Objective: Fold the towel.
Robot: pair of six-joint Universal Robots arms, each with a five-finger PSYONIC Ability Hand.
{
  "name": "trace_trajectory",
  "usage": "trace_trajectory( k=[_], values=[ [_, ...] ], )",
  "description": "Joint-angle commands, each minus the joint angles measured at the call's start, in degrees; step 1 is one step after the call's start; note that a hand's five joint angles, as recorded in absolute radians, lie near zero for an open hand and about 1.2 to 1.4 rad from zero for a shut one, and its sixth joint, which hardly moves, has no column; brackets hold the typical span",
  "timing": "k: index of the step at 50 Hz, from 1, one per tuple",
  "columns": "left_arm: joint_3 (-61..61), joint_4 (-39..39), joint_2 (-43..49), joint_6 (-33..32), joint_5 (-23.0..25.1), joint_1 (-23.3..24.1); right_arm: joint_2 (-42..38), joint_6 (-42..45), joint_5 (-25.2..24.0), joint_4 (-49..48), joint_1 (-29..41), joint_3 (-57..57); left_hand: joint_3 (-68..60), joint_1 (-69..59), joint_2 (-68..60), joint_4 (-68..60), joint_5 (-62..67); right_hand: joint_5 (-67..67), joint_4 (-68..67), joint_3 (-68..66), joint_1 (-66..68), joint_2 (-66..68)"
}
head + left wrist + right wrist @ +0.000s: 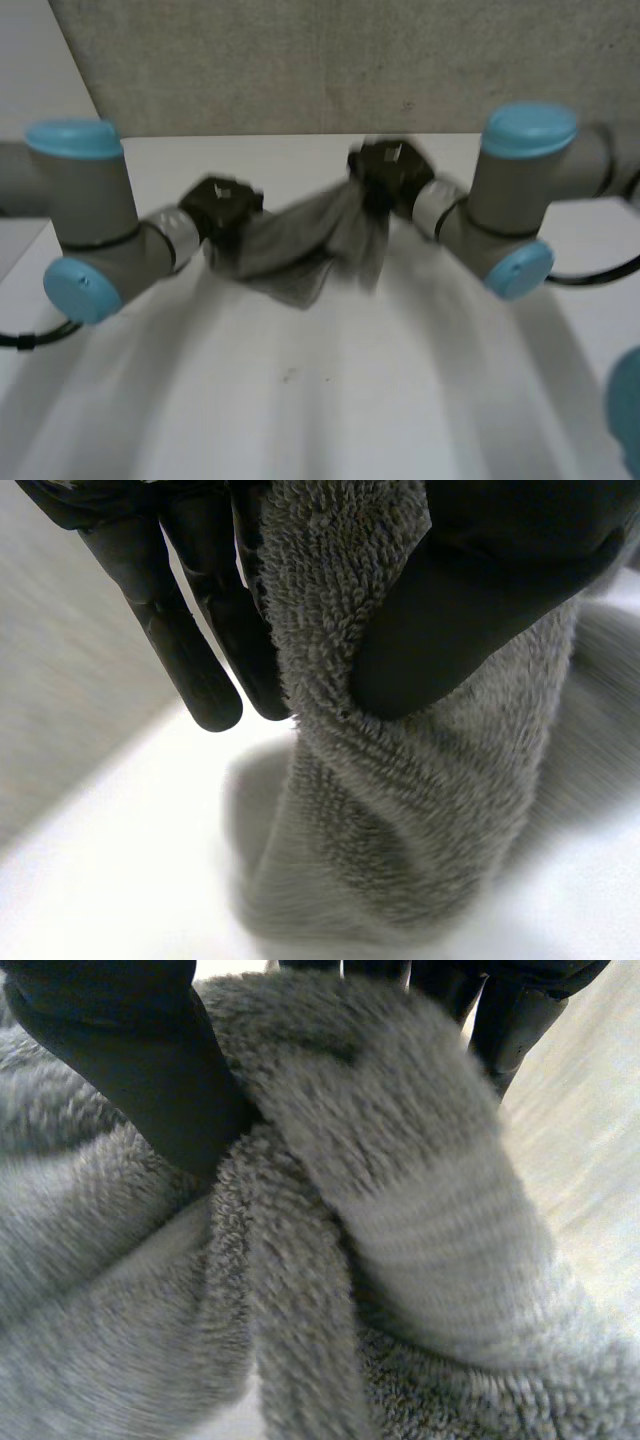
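Observation:
A grey towel (300, 245) hangs bunched between my two hands, lifted above the white table (320, 400). My left hand (222, 207) grips its left end; in the left wrist view the thumb (470, 610) presses the towel (400, 810) against the fingers (190, 650). My right hand (385, 172) holds the right end; in the right wrist view its thumb (140, 1070) pinches the towel (400, 1230) against the fingers (500, 1020). The cloth sags in the middle and drapes down below each hand.
A grey wall (330, 60) stands behind the table's far edge. My two arms (90, 230) (510, 200) reach inward from either side.

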State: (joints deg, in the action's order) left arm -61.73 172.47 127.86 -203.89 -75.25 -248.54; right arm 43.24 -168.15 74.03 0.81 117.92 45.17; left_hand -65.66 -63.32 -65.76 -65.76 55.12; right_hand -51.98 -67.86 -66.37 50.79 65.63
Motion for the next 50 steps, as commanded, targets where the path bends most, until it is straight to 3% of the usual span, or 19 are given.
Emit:
trace_trajectory(
  k=[1, 3, 6, 12, 16, 17, 19, 21, 22, 23, 24, 26, 27, 29, 32, 36, 40, 45, 50],
  values=[
    [6.71, 4.99, -7.36, 11.32, -10.71, 1.74, 16.67, -0.16, 5.51, -14.41, -0.59, 6.92, -14.34, -16.68, -14.24, -14.24, 14.88, -18.02, -12.14, -13.63, 29.21, 14.37],
    [4.44, 8.14, -10.94, 20.07, -16.22, 1.92, 18.79, -0.07, 5.08, -15.92, -0.59, 9.30, -14.34, -16.68, -14.24, -14.24, 14.88, -18.02, -12.14, -13.63, 29.21, 14.37],
    [-1.08, 8.85, -14.03, 26.33, -19.22, 2.27, 20.56, 0.54, 4.29, -15.06, -0.50, 14.39, -14.34, -16.68, -14.24, -14.24, 14.88, -18.02, -12.14, -13.63, 29.21, 14.37],
    [-11.14, 8.41, -16.06, 29.08, -20.02, 4.29, 19.86, 5.91, 3.49, -5.91, 0.38, 21.28, -14.34, -16.68, -14.24, -14.24, 14.88, -18.02, -12.14, -13.63, 29.21, 14.37],
    [-22.00, 4.22, -17.37, 28.99, -20.64, 7.10, 18.37, 18.69, 4.19, 8.72, 0.64, 27.50, -12.36, -14.70, -12.27, -12.26, 12.90, -18.02, -12.14, -13.63, 29.21, 14.37],
    [-22.03, 4.19, -17.38, 28.99, -20.64, 7.10, 18.11, 23.87, 4.63, 14.86, 0.82, 29.34, -12.34, -14.68, -12.25, -12.24, 12.88, -11.09, -5.20, -6.69, 22.27, 7.43],
    [-28.24, -3.41, -19.74, 28.64, -21.69, 7.72, 18.02, 28.19, 5.42, 20.49, 0.56, 30.67, -6.32, -8.66, -6.23, -6.22, 6.86, -6.36, -0.47, -1.96, 17.54, 2.70],
    [-29.84, -6.76, -20.36, 28.64, -21.78, 7.89, 18.63, 33.67, 6.91, 30.17, -0.23, 32.95, -0.79, -3.13, -0.70, -0.69, 1.33, 11.74, 17.63, 16.14, -0.56, -15.40],
    [-30.55, -9.84, -20.80, 28.64, -21.52, 8.50, 18.98, 33.86, 7.27, 31.87, -1.19, 33.57, 8.76, 6.41, 8.85, 8.85, -8.22, 31.34, 37.23, 35.74, -20.16, -35.00],
    [-30.82, -12.22, -21.24, 28.64, -21.26, 9.55, 18.99, 33.86, 7.27, 31.88, -1.20, 33.58, 22.01, 19.67, 22.10, 22.11, -21.47, 31.54, 37.42, 35.93, -20.35, -35.19],
    [-30.82, -12.24, -21.25, 28.64, -21.25, 9.56, 19.42, 33.86, 7.27, 31.71, -1.90, 33.84, 22.14, 19.80, 22.23, 22.24, -21.60, 45.86, 51.75, 50.26, -34.67, -49.52],
    [-30.47, -13.74, -22.12, 27.94, -21.17, 11.40, 20.39, 33.77, 7.10, 30.92, -2.70, 33.84, 39.91, 37.56, 40.00, 40.00, -39.36, 51.89, 57.78, 56.29, -40.71, -55.55],
    [-30.47, -13.74, -22.13, 27.94, -21.17, 11.41, 21.78, 33.60, 7.10, 29.52, -3.31, 33.84, 39.97, 37.63, 40.06, 40.07, -39.43, 51.98, 57.86, 56.37, -40.79, -55.63],
    [-28.38, -12.69, -22.56, 24.70, -21.08, 11.76, 23.28, 32.98, 7.01, 27.25, -3.49, 33.93, 47.69, 45.35, 47.78, 47.79, -47.15, 51.98, 57.86, 56.37, -40.79, -55.63],
    [-27.13, -11.89, -22.57, 22.14, -21.08, 11.76, 25.22, 28.78, 6.92, 22.06, -3.66, 34.28, 48.89, 46.54, 48.98, 48.98, -48.35, 51.98, 57.86, 56.37, -40.79, -55.63],
    [-24.50, -6.38, -22.13, 13.55, -20.99, 11.50, 25.67, 23.66, 6.04, 18.35, -4.10, 34.99, 52.25, 49.91, 52.34, 52.35, -51.71, 51.98, 57.86, 56.37, -40.79, -55.63],
    [-24.14, -0.64, -21.60, 7.02, -20.90, 11.59, 26.28, 19.10, 1.58, 17.29, -5.24, 36.83, 52.42, 50.08, 52.51, 52.52, -51.88, 51.98, 57.86, 56.37, -40.79, -55.63],
    [-24.85, 6.21, -18.71, -8.06, -15.65, 11.32, 26.28, 18.91, -2.04, 17.38, -6.29, 39.46, 52.09, 49.74, 52.18, 52.18, -51.54, 51.39, 57.28, 55.79, -40.21, -55.05],
    [-24.67, 6.39, -14.67, -17.91, -8.97, 11.15, 26.37, 19.09, -3.18, 17.38, -8.58, 41.40, 51.92, 49.57, 52.01, 52.01, -51.37, 51.39, 57.27, 55.78, -40.20, -55.04]
  ],
)
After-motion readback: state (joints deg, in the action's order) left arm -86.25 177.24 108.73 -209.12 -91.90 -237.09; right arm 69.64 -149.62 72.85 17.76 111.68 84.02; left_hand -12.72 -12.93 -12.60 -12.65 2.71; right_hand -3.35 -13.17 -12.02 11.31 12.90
